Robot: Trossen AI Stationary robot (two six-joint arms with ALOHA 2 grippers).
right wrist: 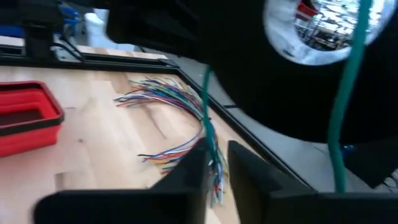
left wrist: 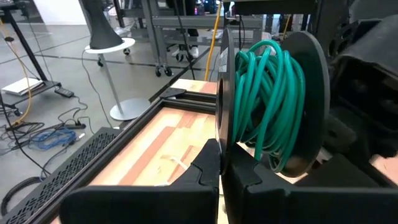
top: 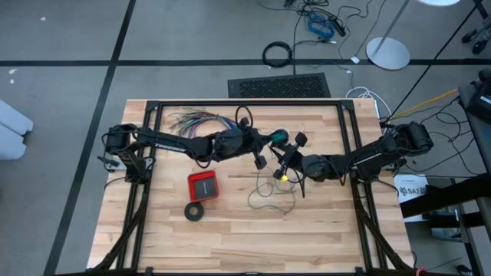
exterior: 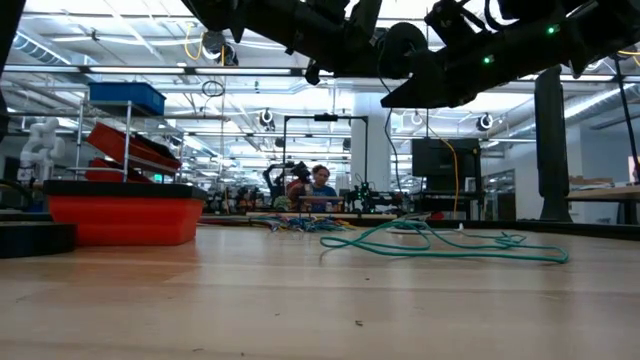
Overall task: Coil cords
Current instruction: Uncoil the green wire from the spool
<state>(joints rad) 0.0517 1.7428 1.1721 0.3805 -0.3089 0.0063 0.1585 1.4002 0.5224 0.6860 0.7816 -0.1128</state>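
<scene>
The left gripper [left wrist: 220, 171] hangs above the middle of the wooden table [top: 230, 238], its fingers pressed together on the rim of a dark spool [left wrist: 227, 81] wound with the teal-green wire [left wrist: 267, 93]. Seen from above, the spool [top: 279, 137] sits just right of that gripper [top: 259, 161] and well clear of the red tray [top: 203, 185]. More of the wire [top: 268, 188] lies in a loose loop on the boards to the right of the tray, and a taut length runs up from it toward the spool. The right gripper [right wrist: 214, 165] is close beside the spool, its fingers nearly together and pinching that strand [right wrist: 210, 134]. A fanned bundle of many-coloured wires [top: 196, 120] lies behind the tray, and a black tape-like ring [top: 195, 211] lies just in front of it. The tray's label is too small to read, and no other writing is legible on the table.
</scene>
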